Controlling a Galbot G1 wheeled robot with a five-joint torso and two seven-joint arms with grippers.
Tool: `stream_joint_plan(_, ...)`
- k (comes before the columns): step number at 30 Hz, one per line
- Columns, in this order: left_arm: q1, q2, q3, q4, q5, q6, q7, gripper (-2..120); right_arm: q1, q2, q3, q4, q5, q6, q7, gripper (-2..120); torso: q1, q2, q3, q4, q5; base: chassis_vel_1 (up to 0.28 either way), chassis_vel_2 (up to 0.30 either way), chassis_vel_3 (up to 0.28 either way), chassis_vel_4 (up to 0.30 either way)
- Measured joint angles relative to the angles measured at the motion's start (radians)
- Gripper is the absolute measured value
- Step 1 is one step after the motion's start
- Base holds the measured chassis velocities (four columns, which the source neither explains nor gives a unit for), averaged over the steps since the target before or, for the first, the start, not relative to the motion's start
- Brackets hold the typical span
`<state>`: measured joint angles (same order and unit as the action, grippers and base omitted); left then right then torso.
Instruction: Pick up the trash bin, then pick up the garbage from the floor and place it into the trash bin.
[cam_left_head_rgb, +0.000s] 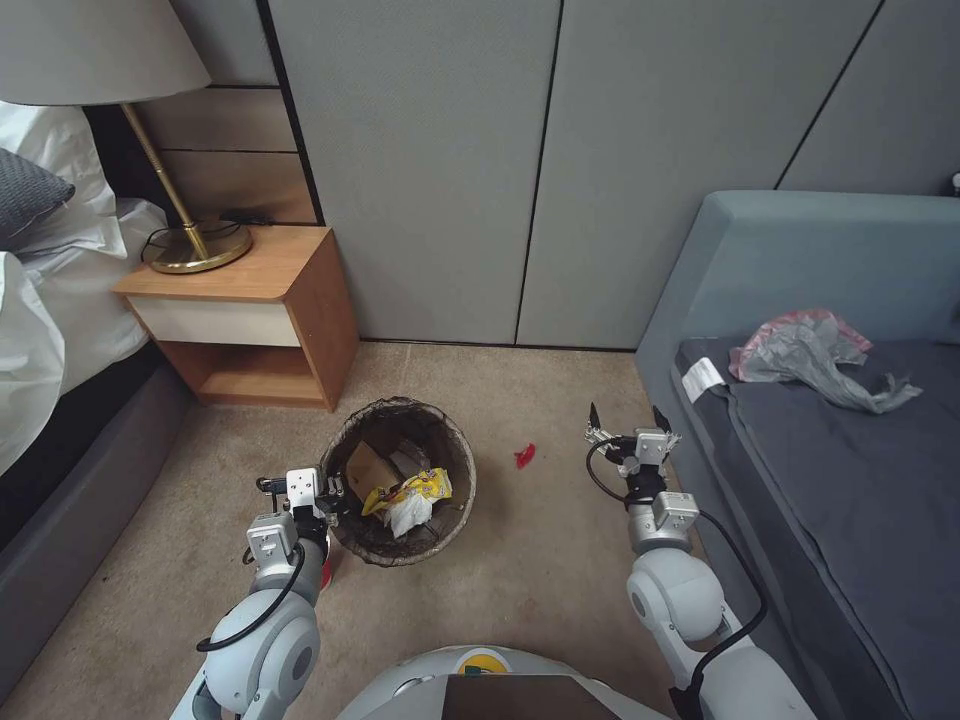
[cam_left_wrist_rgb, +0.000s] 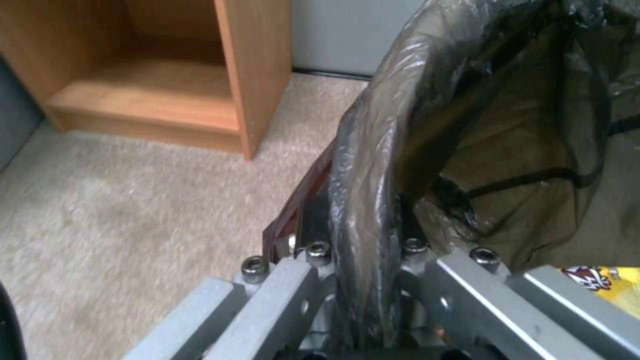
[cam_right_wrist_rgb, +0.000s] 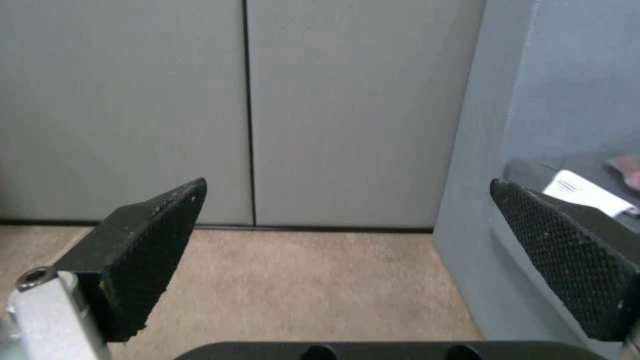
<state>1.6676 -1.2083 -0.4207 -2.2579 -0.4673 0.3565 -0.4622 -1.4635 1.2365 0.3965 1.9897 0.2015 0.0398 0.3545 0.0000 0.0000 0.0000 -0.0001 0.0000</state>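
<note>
arms: white-grey rounded joints, black cables
right gripper (cam_left_head_rgb: 628, 418): black textured pads, silver mounts
left gripper (cam_left_wrist_rgb: 360, 250): grey metal, hex screws
torso: white, yellow mark

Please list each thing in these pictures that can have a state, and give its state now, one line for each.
trash bin: upright, liner over rim, litter inside, gripped at its rim.
left gripper: jaws shut on the bin's rim.
right gripper: jaws open, empty, above the carpet beside the sofa.
red scrap: lying on the carpet, apart from the bin.
yellow snack wrapper: crumpled, inside the bin.
plastic bag: crumpled, lying on the sofa.
</note>
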Motion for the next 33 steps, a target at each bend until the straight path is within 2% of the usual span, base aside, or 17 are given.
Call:
stream_joint_plan(24, -0.007, -0.003, 0.001, 0.003, -0.001, -0.001, 0.0, 0, 0.014, 0.008, -0.013, -0.017, -0.004, 0.016, 0.017, 100, 0.0, 0.0, 0.0, 0.0003, 0.0002, -0.145, 0.145, 0.147, -0.146)
stream_joint_plan(33, -0.009, -0.004, 0.001, 0.006, -0.002, -0.003, -0.001, 0, 0.024, 0.008, -0.017, -0.029, -0.01, 0.019, 0.026, 100, 0.0, 0.0, 0.0, 0.0, 0.0, -0.03, 0.031, 0.027, -0.033)
